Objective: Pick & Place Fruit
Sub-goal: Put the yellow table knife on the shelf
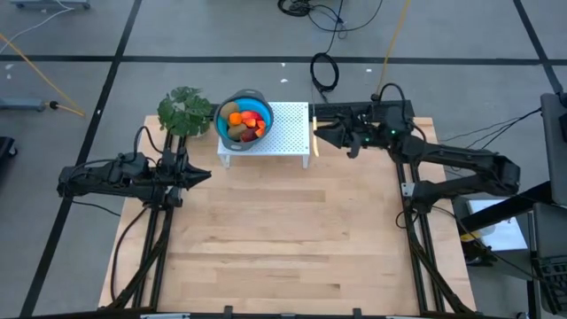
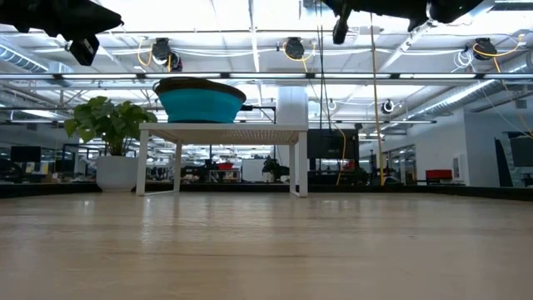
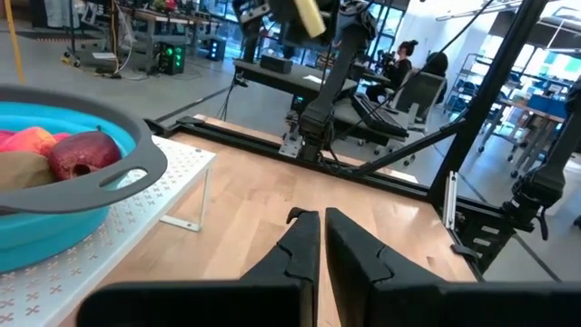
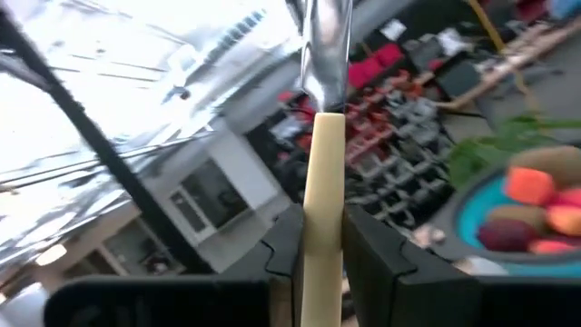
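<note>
The fruit (image 1: 244, 122) lies heaped in a blue bowl (image 1: 266, 105) on a white perforated stand (image 1: 288, 133) at the table's far middle; a dark red piece (image 3: 82, 154) shows near the rim. My right gripper (image 1: 326, 135) hangs high beside the stand's right end, shut on a slim pale-handled knife (image 4: 322, 163). My left gripper (image 1: 202, 175) stands shut and level at the table's left, with nothing between its fingers (image 3: 300, 245). My right gripper pinches the knife's pale handle (image 4: 323, 195) between its two fingers. The handle runs crosswise between the fingers, with the metal blade (image 4: 325, 45) beyond. The fingers come from the table's right, roughly level. The knife is lifted clear of table and stand.
A green leafy plant (image 1: 184, 111) stands left of the bowl at the far edge. The stand (image 2: 221, 129) has thin legs with open space beneath. Bare wooden table (image 1: 283, 239) spreads toward the near edge. A person sits in the room beyond the table.
</note>
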### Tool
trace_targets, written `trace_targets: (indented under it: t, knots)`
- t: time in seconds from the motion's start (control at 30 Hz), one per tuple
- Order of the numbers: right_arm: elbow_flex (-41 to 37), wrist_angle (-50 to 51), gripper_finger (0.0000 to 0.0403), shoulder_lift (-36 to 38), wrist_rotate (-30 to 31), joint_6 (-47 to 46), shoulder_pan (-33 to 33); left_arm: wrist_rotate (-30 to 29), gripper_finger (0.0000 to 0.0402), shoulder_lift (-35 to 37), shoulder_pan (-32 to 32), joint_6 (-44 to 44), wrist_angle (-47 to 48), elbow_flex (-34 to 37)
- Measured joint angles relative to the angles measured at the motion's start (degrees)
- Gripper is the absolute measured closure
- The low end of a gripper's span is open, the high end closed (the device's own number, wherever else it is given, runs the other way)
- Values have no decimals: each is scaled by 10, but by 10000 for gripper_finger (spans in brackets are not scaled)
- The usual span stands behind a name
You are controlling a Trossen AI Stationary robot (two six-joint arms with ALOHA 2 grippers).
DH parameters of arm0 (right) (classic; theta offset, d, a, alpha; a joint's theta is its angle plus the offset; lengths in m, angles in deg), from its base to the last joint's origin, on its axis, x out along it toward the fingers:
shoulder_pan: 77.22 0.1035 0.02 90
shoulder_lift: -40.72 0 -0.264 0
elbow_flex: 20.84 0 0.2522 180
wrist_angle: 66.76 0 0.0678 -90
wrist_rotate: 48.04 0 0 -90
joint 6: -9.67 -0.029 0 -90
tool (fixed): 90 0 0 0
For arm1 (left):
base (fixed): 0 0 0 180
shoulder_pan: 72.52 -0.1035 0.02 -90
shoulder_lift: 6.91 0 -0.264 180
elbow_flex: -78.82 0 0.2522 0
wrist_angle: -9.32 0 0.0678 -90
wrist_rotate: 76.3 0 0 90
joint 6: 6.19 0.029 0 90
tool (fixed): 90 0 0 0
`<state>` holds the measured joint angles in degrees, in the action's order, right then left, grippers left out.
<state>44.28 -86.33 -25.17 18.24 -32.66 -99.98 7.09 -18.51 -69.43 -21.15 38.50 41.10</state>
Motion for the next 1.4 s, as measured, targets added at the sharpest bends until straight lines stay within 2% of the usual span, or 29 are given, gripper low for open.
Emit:
trace_targets:
  t: [0.17, 0.43, 0.67, 0.93, 1.23, 1.4]
  knots:
    - [0, -58, 354, -19, -21, -9, 0, 0, 382, 0, 0, 0, 0, 0]
    - [0, -63, 352, -50, -16, -40, 0, 0, 382, 0, 0, 0, 4, 0]
    - [0, 2, 351, -73, 127, -81, 4, 0, 382, 0, 0, 0, 16, 0]
    - [45, 191, 351, -75, 256, -102, 27, 0, 382, 0, 0, 10, 16, 0]
    - [130, 297, 351, -93, 327, -131, 50, -5, 382, 0, 0, 18, 29, 0]
    - [192, 363, 351, -136, 329, -141, 58, -5, 382, 0, 0, 18, 29, 0]
